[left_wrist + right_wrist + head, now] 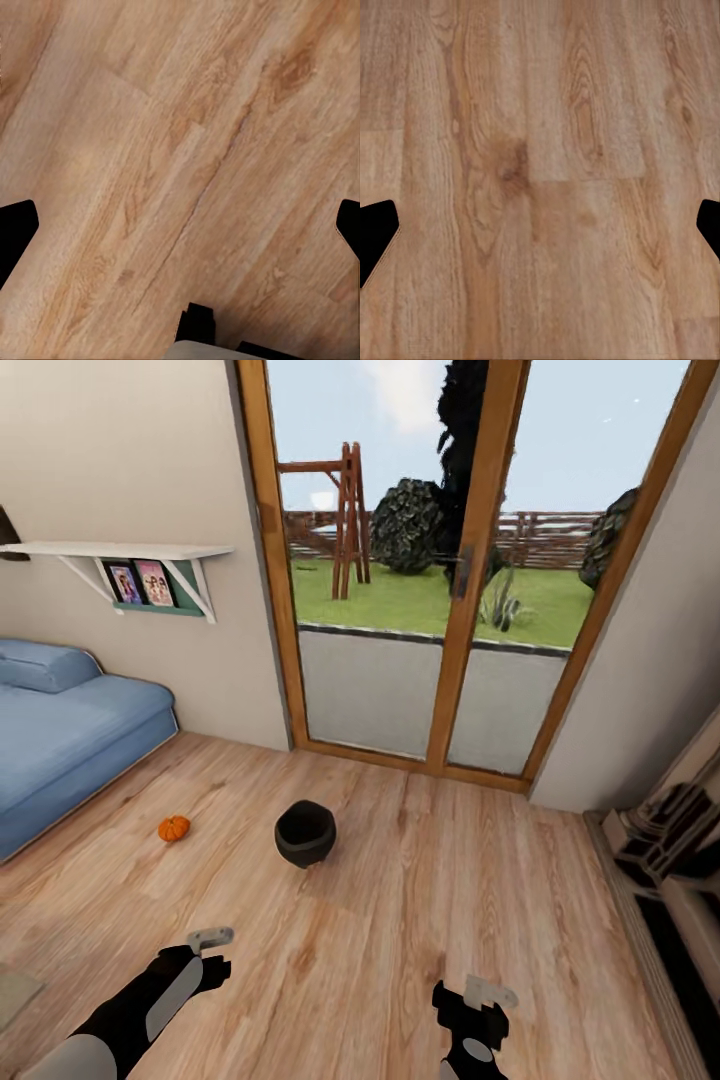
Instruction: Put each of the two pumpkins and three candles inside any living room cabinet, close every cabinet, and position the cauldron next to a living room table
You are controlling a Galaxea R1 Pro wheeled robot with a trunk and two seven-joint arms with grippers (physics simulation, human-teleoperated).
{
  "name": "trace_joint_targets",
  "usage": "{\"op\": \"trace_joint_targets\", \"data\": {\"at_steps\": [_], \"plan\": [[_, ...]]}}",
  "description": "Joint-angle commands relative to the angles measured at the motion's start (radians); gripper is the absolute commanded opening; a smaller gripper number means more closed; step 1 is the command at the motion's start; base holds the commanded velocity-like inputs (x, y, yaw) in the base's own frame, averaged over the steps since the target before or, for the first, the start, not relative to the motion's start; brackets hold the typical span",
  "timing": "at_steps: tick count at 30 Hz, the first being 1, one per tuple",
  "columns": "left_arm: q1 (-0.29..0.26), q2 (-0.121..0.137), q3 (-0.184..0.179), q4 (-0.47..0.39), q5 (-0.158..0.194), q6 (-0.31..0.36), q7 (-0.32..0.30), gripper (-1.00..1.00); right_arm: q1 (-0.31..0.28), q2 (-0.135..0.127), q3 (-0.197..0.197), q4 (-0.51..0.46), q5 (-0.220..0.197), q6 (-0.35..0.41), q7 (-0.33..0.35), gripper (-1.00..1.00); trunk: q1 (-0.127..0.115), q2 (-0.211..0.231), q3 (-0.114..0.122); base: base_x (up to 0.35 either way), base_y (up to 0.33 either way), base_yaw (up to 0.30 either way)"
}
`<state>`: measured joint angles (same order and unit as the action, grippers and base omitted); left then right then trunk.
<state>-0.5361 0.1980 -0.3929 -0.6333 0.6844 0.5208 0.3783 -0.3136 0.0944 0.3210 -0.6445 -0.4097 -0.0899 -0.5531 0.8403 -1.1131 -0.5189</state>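
A small orange pumpkin (pixel 173 828) lies on the wooden floor near the blue sofa. To its right the black cauldron (pixel 305 833) stands upright on the floor, a short way in front of the glass doors. My left gripper (pixel 210 937) hovers low at the view's bottom left, well short of the pumpkin. My right gripper (pixel 488 993) hangs at the bottom right. In both wrist views the fingertips (pixel 16 232) (pixel 376 234) sit far apart at the frame edges over bare floorboards, so both grippers are open and hold nothing. Candles and cabinet are out of view.
A blue sofa (pixel 60 735) fills the left side under a white wall shelf (pixel 120 552). Wood-framed glass doors (pixel 430 580) face a garden. Dark furniture (pixel 670 860) stands along the right wall. A rug corner (pixel 12 995) shows at bottom left.
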Motion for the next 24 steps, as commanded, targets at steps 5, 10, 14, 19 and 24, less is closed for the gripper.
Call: {"op": "trace_joint_targets", "data": {"at_steps": [5, 10, 14, 19, 24], "plan": [[-0.001, 0.001, -0.007, -0.002, 0.010, -0.006, 0.010, 1.00, -0.001, -0.001, 0.006, 0.000, -0.011, -0.008, -0.005, 1.00, 0.001, -0.001, -0.001, 0.288, -0.206, 0.290], [-0.001, 0.001, -0.007, -0.002, 0.010, -0.008, 0.010, 1.00, -0.001, 0.000, 0.006, 0.000, -0.011, -0.008, -0.005, 1.00, 0.001, -0.001, -0.001, 0.264, -0.198, 0.290], [-0.001, 0.001, -0.006, -0.002, 0.010, -0.008, 0.010, 1.00, -0.001, 0.000, 0.006, 0.000, -0.011, -0.008, -0.005, 1.00, 0.001, -0.001, -0.001, 0.147, -0.076, 0.290], [-0.001, 0.001, -0.006, -0.002, 0.010, -0.008, 0.011, 1.00, -0.001, 0.001, 0.006, 0.000, -0.010, -0.008, -0.005, 1.00, 0.001, -0.001, -0.001, 0.092, -0.012, 0.286], [-0.001, 0.001, -0.007, -0.002, 0.010, -0.008, 0.011, 1.00, -0.001, 0.000, 0.007, 0.000, -0.009, -0.007, -0.002, 1.00, 0.001, -0.001, -0.001, 0.095, -0.001, 0.083]]}}
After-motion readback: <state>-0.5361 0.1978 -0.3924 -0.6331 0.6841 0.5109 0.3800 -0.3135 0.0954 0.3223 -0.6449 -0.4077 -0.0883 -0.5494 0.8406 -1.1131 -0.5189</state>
